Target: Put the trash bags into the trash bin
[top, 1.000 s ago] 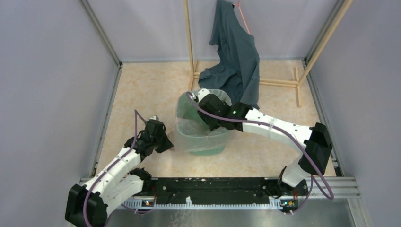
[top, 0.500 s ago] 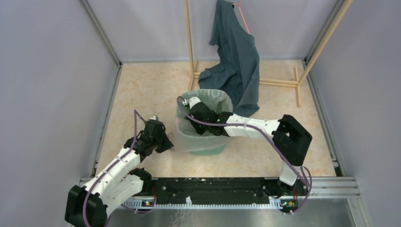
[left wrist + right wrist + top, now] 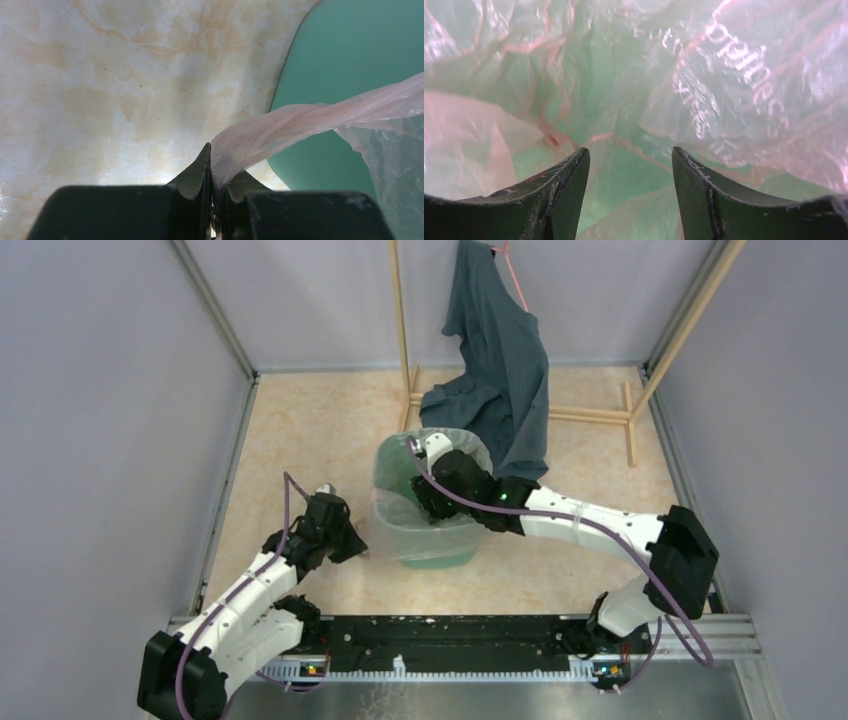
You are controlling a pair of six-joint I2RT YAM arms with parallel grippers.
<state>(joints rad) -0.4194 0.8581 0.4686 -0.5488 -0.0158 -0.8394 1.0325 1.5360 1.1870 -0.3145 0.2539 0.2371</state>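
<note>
Left gripper [image 3: 212, 167], low over the beige marbled bench [image 3: 100, 75]: jaws pinched shut on a twisted edge of the thin translucent pale pink plastic trash bag [image 3: 300, 117]. The bag lines and overhangs the mint-green plastic trash bin [image 3: 440, 558]. Right gripper [image 3: 630, 165], inside the lined bin: jaws parted, holding nothing.

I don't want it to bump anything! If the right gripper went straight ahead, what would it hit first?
Most likely the bag, crinkled right ahead of the open right gripper. The bin seems to lie just behind it.

Left end effector [image 3: 214, 172] pinching trash bag [image 3: 300, 125]
</note>
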